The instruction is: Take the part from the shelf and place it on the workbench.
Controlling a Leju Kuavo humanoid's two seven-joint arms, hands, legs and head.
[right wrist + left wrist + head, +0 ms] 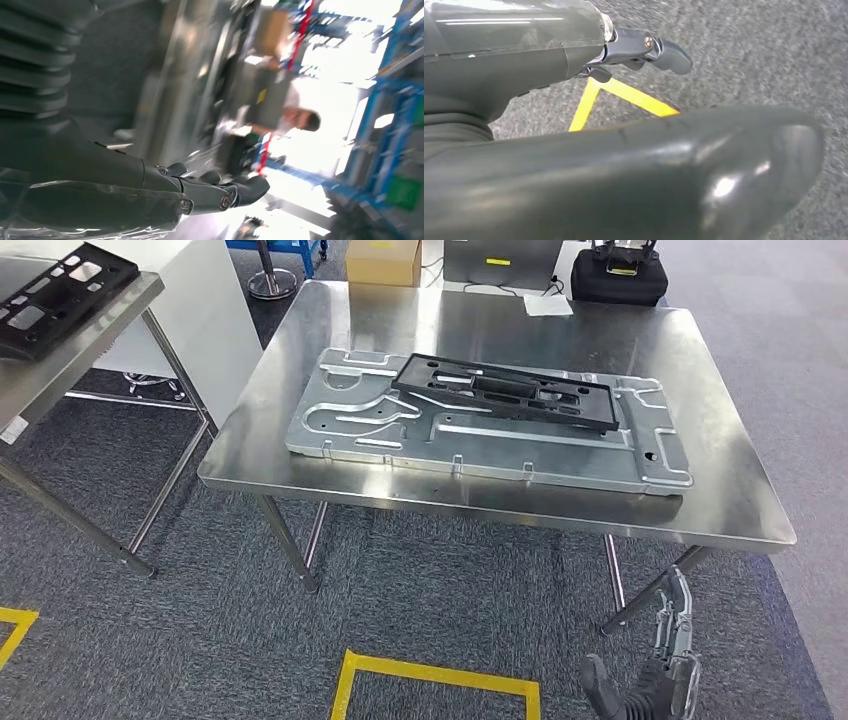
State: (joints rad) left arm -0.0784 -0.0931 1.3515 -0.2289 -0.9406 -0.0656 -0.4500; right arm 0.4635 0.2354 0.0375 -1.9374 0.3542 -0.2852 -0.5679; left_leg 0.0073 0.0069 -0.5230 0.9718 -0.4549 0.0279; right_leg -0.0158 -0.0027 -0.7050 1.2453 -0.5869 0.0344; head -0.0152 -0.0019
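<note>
- black part [505, 392] lies flat on a silver plate [480, 445] on the steel workbench [700, 480].
- right hand [660, 680] hangs below the workbench edge, fingers [240, 192] loosely extended, empty, well apart from the part.
- left hand [624, 170] hangs over carpet, fingers [659, 50] straight, holding nothing.

The workbench [330, 330] top lies bare along its near edge, left side and right side around the grey plate [480, 435]. The black part [505, 392] lies on that plate. Beyond the plate, a black case [620, 278] and paper [548, 305] crowd the far edge.
</note>
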